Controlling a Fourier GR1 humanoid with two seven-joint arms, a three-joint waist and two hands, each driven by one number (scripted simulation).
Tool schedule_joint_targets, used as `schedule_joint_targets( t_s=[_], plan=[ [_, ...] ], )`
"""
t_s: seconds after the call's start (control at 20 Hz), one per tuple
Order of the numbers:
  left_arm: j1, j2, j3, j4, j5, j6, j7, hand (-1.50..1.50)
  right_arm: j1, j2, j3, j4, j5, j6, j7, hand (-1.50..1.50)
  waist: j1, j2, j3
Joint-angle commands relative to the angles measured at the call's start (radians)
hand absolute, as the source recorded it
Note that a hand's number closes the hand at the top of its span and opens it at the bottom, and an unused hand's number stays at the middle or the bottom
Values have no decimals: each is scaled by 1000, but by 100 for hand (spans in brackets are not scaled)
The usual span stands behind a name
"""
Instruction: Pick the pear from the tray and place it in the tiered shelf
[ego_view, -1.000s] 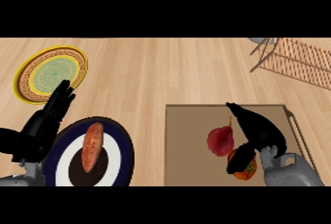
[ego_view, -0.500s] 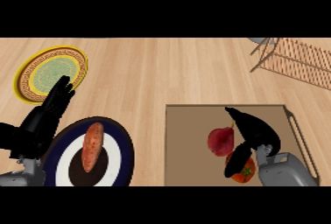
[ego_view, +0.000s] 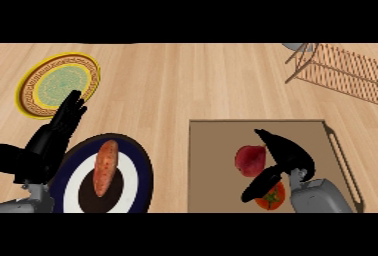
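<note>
A: What takes up most of the view?

B: A pale wooden counter (ego_view: 184, 80). On it, under the right hand (ego_view: 284, 162), lies a brown tray (ego_view: 214, 165). Far beyond that hand's fingers, toward the upper right corner, stands a wire tiered shelf (ego_view: 336, 67). A dark-rimmed plate (ego_view: 136, 175) holding a sweet potato (ego_view: 105, 167) sits beside the left hand (ego_view: 48, 145), and a yellow patterned plate (ego_view: 63, 85) lies just past that hand's fingertips.

A: Where is the pear?

B: On the tray. The reddish pear (ego_view: 249, 160) sits just to the left of the right hand's fingers (ego_view: 280, 147), touching or nearly so. Its long axis seems to run roughly away from the robot, though part of it is hidden. A tomato (ego_view: 272, 196) lies below, close under the thumb.

A: What are the hands doing?

B: The right hand's fingers arch over the pear's right side with the thumb spread below; it is open, not yet gripping. The left hand rests open, fingers straight, well apart from the tray.

A: Which hand is nearer?

B: The right, clearly. Closing should mean shifting slightly leftward around the pear.
</note>
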Motion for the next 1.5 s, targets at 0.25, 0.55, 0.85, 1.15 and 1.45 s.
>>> schedule_joint_targets(
  t_s=[0.25,0.55,0.85,1.15,1.45],
  plan=[
    [-10,-13,28,43,-14,-16,-29,0,73,27,33,111,108,-99,-126,-150,-1,7,5],
    [37,14,55,-5,8,-50,-34,0,61,-22,39,141,240,-259,-240,150,4,6,5],
    [3,-21,20,0,-21,-29,4,0,-11,-51,-6,171,306,-308,-287,150,3,6,5],
    [-47,-12,46,21,-8,-34,43,0,37,-68,-80,-81,269,-372,-319,150,-12,4,4],
    [-7,-15,38,-38,-14,-32,53,0,-45,115,-157,-147,282,-496,-85,150,3,3,5]
  ],
)
